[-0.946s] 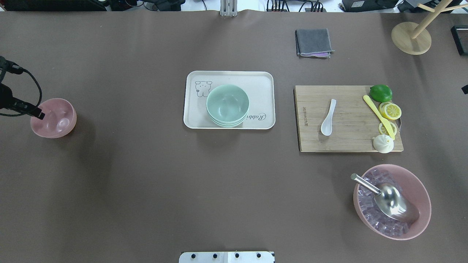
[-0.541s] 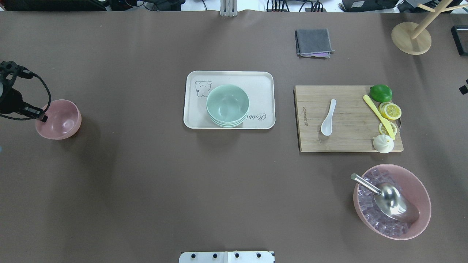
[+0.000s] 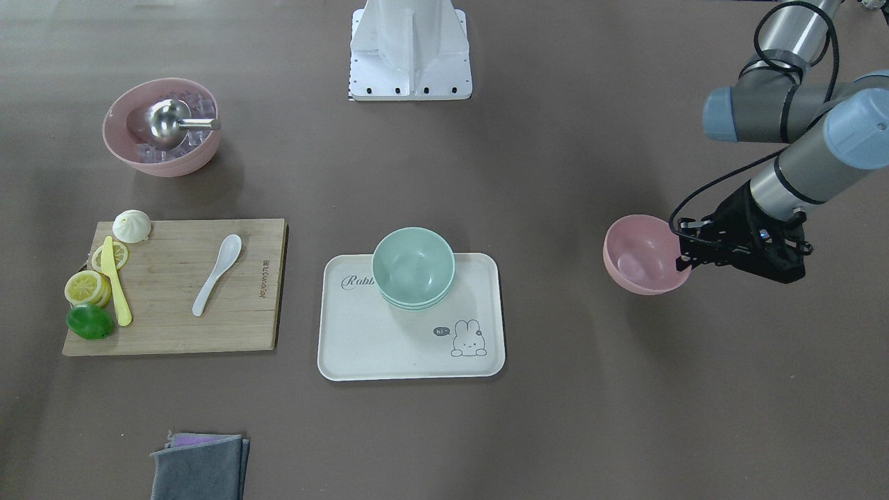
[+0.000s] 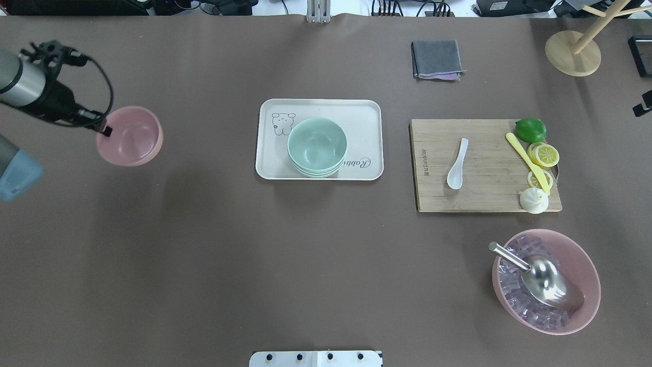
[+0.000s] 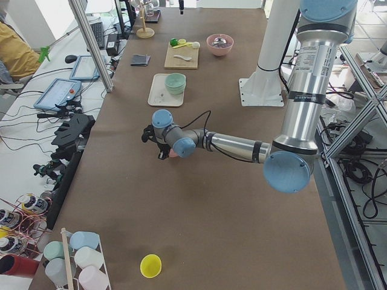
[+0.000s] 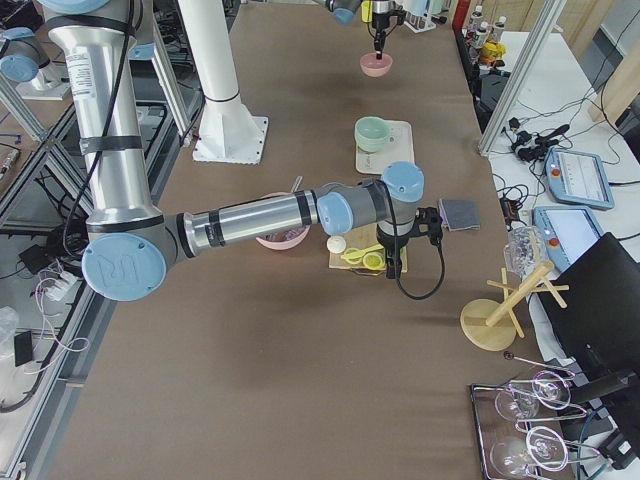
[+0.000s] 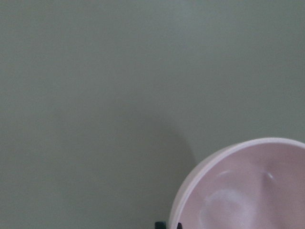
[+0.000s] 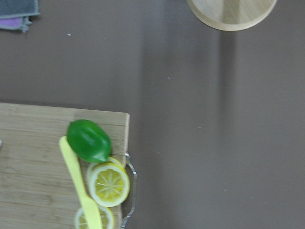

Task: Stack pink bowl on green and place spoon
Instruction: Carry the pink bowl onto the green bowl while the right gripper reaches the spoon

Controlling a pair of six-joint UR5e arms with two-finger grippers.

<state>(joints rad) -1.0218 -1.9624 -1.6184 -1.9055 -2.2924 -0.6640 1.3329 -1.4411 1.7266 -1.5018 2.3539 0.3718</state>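
Observation:
My left gripper (image 4: pixel 104 130) is shut on the near rim of the small pink bowl (image 4: pixel 133 136) and holds it above the table, left of the tray. From the front the gripper (image 3: pixel 684 264) and bowl (image 3: pixel 639 255) are at the right; the bowl also fills the lower right of the left wrist view (image 7: pixel 248 191). A stack of green bowls (image 4: pixel 317 148) sits on the white tray (image 4: pixel 326 109). The white spoon (image 4: pixel 457 164) lies on the wooden cutting board (image 4: pixel 484 199). Only a dark bit of my right gripper (image 4: pixel 643 107) shows at the right edge; I cannot tell its state.
A lime (image 4: pixel 531 130), lemon slices, a yellow knife and a bun lie on the board's right side. A big pink bowl (image 4: pixel 586 260) of ice with a metal scoop stands front right. A grey cloth (image 4: pixel 437 59) and a wooden stand (image 4: pixel 571 53) are at the back.
My left gripper has carried the pink bowl away from the left edge, rightward and farther back toward the tray. The right arm's visible bit has shifted slightly back.

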